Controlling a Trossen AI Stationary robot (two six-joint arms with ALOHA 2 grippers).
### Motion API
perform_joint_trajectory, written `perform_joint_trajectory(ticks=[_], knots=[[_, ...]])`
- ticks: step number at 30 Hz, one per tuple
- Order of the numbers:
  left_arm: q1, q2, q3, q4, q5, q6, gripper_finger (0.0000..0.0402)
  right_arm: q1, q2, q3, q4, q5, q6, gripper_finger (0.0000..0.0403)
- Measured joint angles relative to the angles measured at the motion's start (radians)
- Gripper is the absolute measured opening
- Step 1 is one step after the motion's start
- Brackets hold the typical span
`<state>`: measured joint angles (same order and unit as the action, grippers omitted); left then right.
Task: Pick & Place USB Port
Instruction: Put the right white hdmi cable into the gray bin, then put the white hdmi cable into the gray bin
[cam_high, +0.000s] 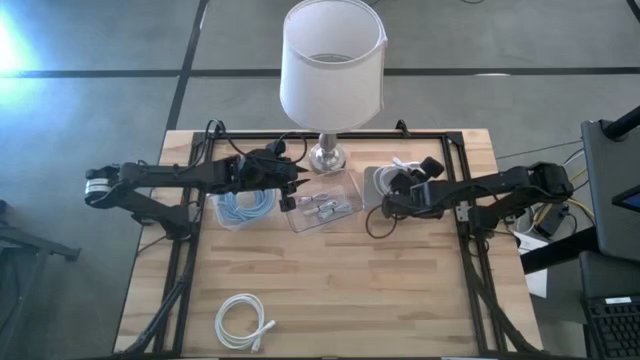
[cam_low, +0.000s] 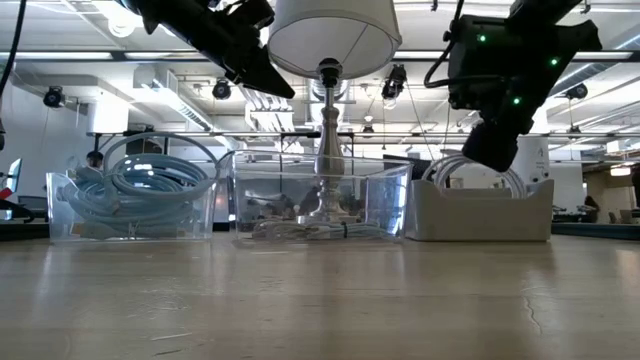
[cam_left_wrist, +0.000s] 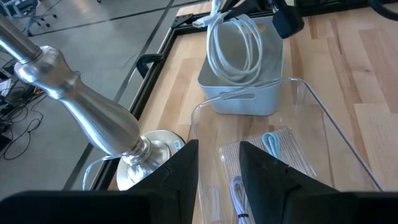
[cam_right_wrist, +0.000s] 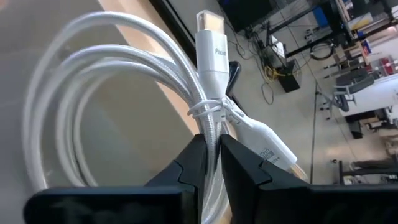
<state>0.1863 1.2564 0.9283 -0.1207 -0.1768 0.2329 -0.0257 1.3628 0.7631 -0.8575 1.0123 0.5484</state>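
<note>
White coiled USB cable (cam_right_wrist: 124, 93), bundled with a thin tie near its plugs, is clamped between the right gripper's (cam_right_wrist: 211, 163) two dark fingers, which pinch the strands where they are tied. In the high view that right gripper (cam_high: 408, 192) sits over the pale grey rectangular bin (cam_high: 377, 180) on the table's right half, and the low view shows the cable's loops rising above that bin's rim (cam_low: 480, 212).

Across the table, the left gripper (cam_high: 291, 192) hangs with its fingers (cam_left_wrist: 174, 180) parted and nothing between them, above the clear plastic tray (cam_high: 325, 205) in the middle. Small cable pieces lie inside this tray, and its transparent wall (cam_left_wrist: 323, 118) stands just beside the grey bin.

Behind the tray stands a lamp with a white drum shade (cam_high: 332, 62) on a silver metal base (cam_high: 327, 156). To the left is a clear bin of light blue coiled cable (cam_high: 245, 207). Near the front edge of the wooden table (cam_high: 400, 290), well apart from the bins, lies another white coiled cable (cam_high: 243, 320).
</note>
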Motion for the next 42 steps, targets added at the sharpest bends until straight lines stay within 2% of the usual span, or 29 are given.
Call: perform_joint_trajectory(ticks=[16, 25, 32, 37, 39, 42], knots=[[0.000, 0.000, 0.000, 0.000, 0.000, -0.001, 0.0120, 0.001, -0.001, 0.035, 0.013, -0.026, -0.032, 0.0112], [0.000, 0.000, 0.000, -0.004, 0.000, -0.001, 0.0120, 0.001, -0.001, 0.167, 0.037, -0.026, -0.032, 0.0140], [0.000, 0.000, 0.000, -0.042, 0.000, -0.006, 0.0120, 0.001, -0.002, 0.261, 0.045, -0.026, -0.041, 0.0141], [-0.015, -0.001, 0.000, -0.083, 0.003, -0.026, 0.0119, 0.001, -0.002, 0.293, 0.120, -0.043, -0.177, 0.0129], [-0.030, -0.004, 0.000, -0.130, 0.004, -0.028, 0.0119, 0.001, -0.002, 0.295, 0.197, -0.105, -0.277, 0.0125], [-0.061, -0.015, 0.006, -0.221, 0.003, -0.072, 0.0119, 0.001, -0.002, 0.288, 0.365, -0.252, -0.450, 0.0118]])
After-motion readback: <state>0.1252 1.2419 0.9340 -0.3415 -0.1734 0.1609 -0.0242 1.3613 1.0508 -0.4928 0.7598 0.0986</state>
